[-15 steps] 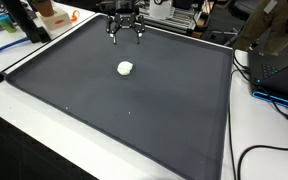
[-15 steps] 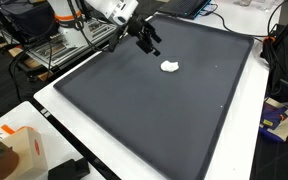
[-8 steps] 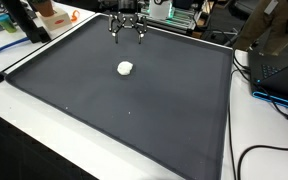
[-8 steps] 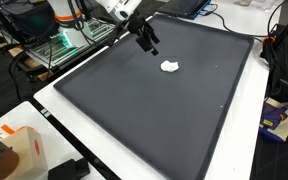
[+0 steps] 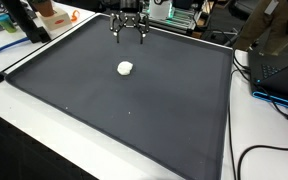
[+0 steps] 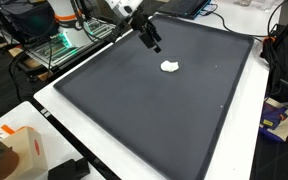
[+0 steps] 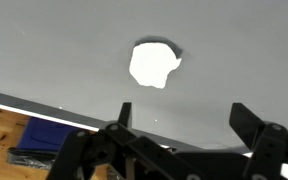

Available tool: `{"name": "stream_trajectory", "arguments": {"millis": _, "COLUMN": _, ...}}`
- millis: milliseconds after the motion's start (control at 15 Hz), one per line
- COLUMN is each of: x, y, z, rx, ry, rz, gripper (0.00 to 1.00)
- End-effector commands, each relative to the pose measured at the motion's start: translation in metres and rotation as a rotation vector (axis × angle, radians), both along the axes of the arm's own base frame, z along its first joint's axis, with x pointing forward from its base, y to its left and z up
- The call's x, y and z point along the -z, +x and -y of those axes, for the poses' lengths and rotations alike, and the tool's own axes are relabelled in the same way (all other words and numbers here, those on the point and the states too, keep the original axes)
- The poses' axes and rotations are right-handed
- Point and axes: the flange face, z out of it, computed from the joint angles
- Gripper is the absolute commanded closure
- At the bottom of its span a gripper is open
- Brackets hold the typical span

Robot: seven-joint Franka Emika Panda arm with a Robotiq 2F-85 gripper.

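White lump (image 5: 125,68) lies alone, upper-ctr of frame, on the mat. Wrist view shows the lump (image 7: 152,64) upper-middle, ahead of the fingers. Worktop (image 5: 14,130) is white, covered w/ a big dark mat (image 5: 134,120), prob. to give a plain, grippy surface. Gripper (image 5: 127,38) hovers at top of frame over the mat's far edge, pointing down, jaws spread wide & empty. It's well apart from the lump, nothing btwn.
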Motion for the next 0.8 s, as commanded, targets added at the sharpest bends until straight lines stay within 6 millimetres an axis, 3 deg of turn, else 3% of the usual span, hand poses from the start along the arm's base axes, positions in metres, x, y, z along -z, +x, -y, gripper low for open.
{"name": "stream_trajectory", "arguments": {"millis": 0, "x": 0.001, "y": 0.003, "z": -0.007, "rx": 0.008, "ry": -0.048, "rz": -0.032, "gripper": 0.00}}
{"name": "stream_trajectory", "arguments": {"millis": 333, "x": -0.002, "y": 0.010, "z": -0.013, "rx": 0.026, "ry": -0.090, "rz": -0.053, "gripper": 0.00}}
{"name": "stream_trajectory", "arguments": {"millis": 733, "x": 0.002, "y": 0.014, "z": -0.036, "rx": 0.043, "ry": -0.068, "rz": -0.108, "gripper": 0.00}}
